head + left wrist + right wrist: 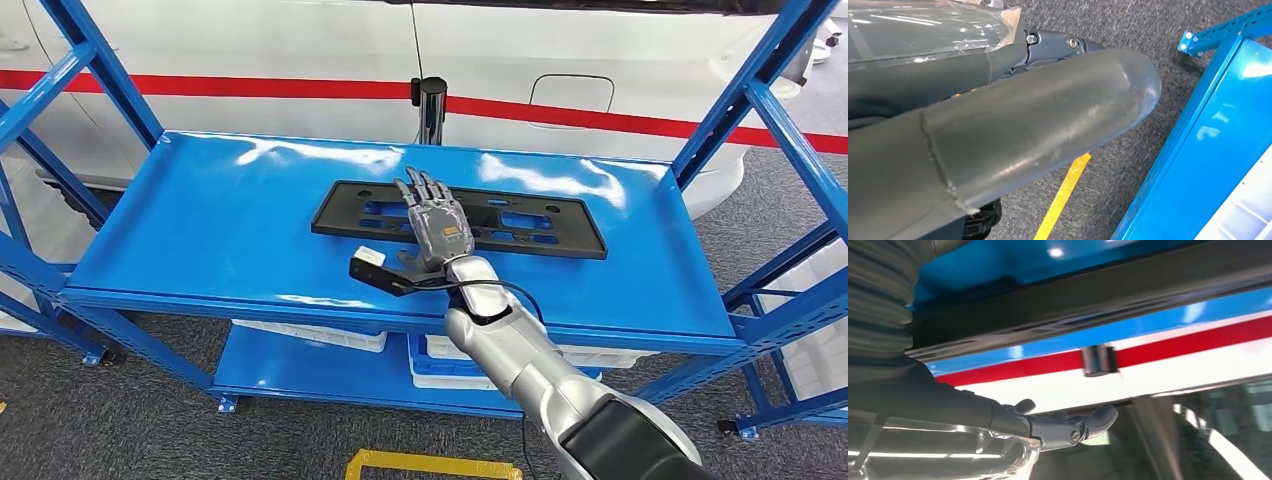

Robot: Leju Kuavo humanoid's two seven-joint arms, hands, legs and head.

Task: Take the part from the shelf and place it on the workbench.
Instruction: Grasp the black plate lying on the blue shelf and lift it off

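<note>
Head view, blue shelf (200, 230), grey carpet (120, 420)

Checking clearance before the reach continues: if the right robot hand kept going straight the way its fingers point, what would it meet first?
Probably the black plastic part: the right robot hand, fingers spread, already sits over it. Beyond stands a dark post at the blue shelf back edge. Height unclear.

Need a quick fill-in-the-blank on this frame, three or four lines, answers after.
1. The black part lies flat on the ____ shelf.
2. The hand stretched out over the part is the robot's ____ hand.
3. That hand's fingers are spread, so it is ____.
4. Behind the shelf, the white car body carries a ____ stripe.

Missing words: blue; right; open; red
</note>
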